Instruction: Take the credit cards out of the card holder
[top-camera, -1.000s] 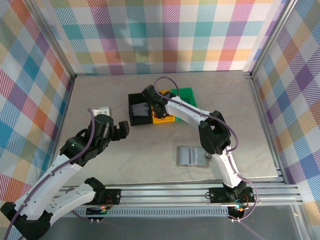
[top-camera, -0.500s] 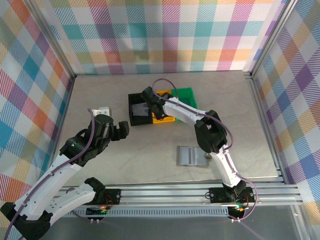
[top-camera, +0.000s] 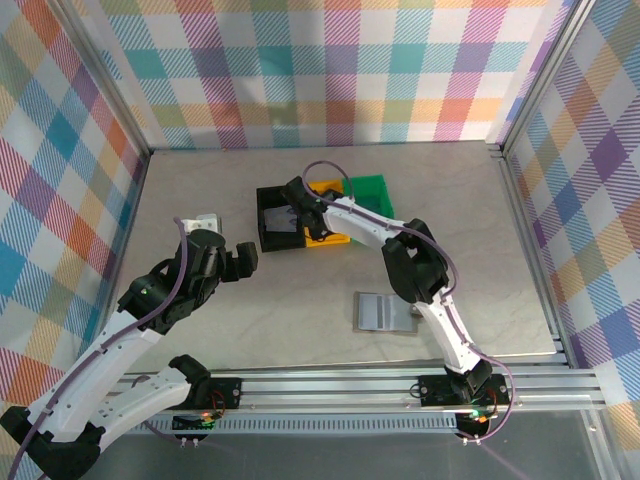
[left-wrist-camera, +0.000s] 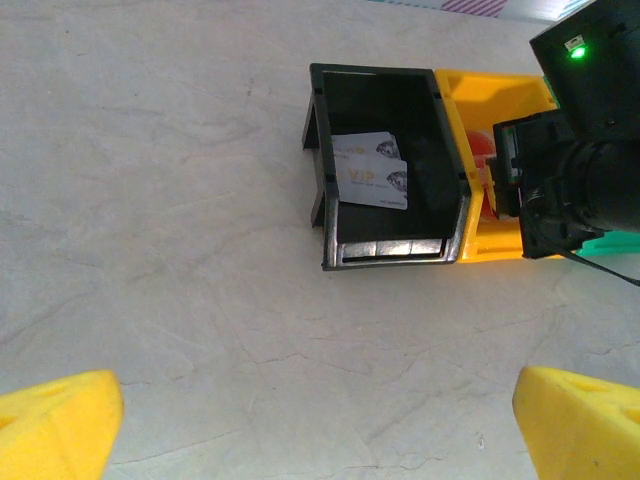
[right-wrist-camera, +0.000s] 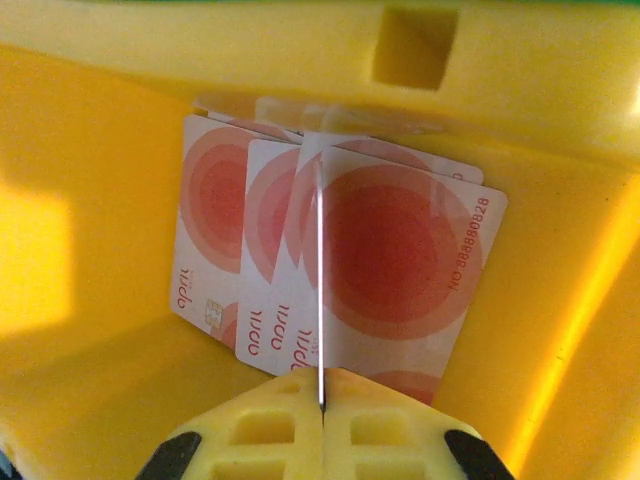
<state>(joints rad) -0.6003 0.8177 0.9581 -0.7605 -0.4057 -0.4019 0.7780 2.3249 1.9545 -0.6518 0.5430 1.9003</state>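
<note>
Yellow bin (right-wrist-camera: 100, 120) walls close around my right claw (right-wrist-camera: 320, 412), pinched on an edge-on credit card (right-wrist-camera: 320, 250) above fanned red cards (right-wrist-camera: 400, 260), left claw (left-wrist-camera: 318, 425) gaping wide over bare table (left-wrist-camera: 150, 250), empty

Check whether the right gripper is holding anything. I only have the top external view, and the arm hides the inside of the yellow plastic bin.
Observer: Yes. In the right wrist view the right gripper is shut on a thin flat credit card, seen edge-on, inside the yellow plastic bin.
Operator: What lies under it?
Observer: Several red-and-pink circle-printed cards lie fanned out on the bin floor.
Operator: And the black plastic bin?
Observer: The left wrist view shows two grey rectangular cards printed VIP, overlapping on its floor.
</note>
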